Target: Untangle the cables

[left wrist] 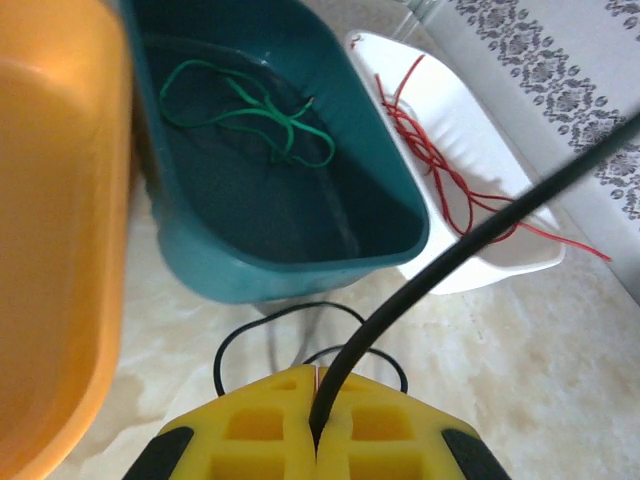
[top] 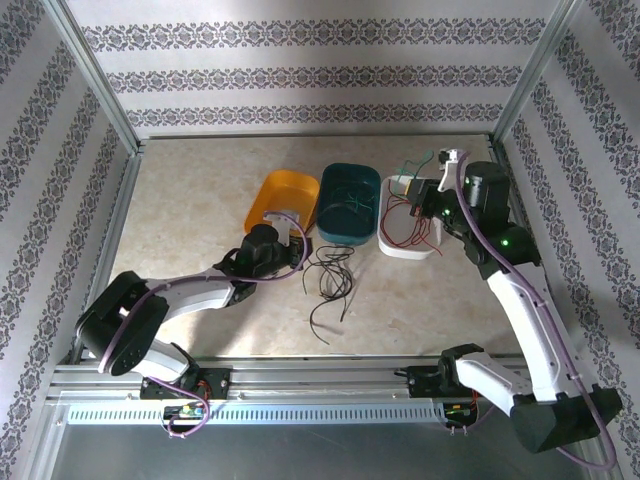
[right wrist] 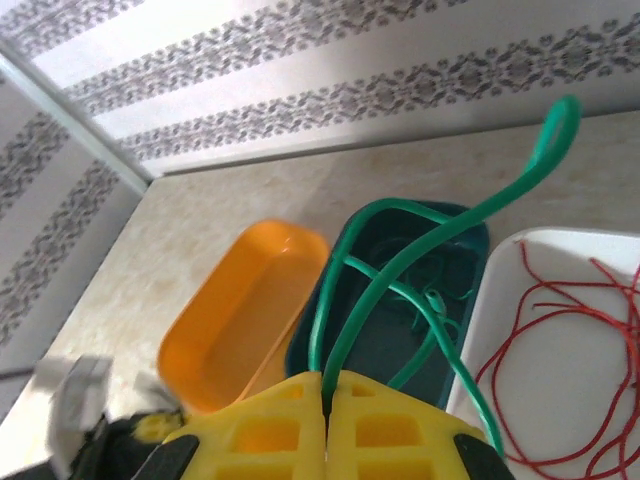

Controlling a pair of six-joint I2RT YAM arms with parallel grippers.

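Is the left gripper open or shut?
Shut: the left gripper presses its yellow fingers together on the black cable.

Orange tray [top: 264, 204], teal tray [top: 345, 236] and white tray [top: 405, 251] stand side by side mid-table. Black cables [top: 328, 276] sprawl just before the teal tray. The table [top: 190, 215] lies bare left of them and behind.

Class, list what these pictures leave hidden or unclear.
Left wrist view: the black cable in the left gripper runs blurred off the right edge, far end cut off.
Right wrist view: the right gripper hides part of the green cable it holds; the right edge cuts the white tray.
Top view: the left gripper covers the orange tray's near end.
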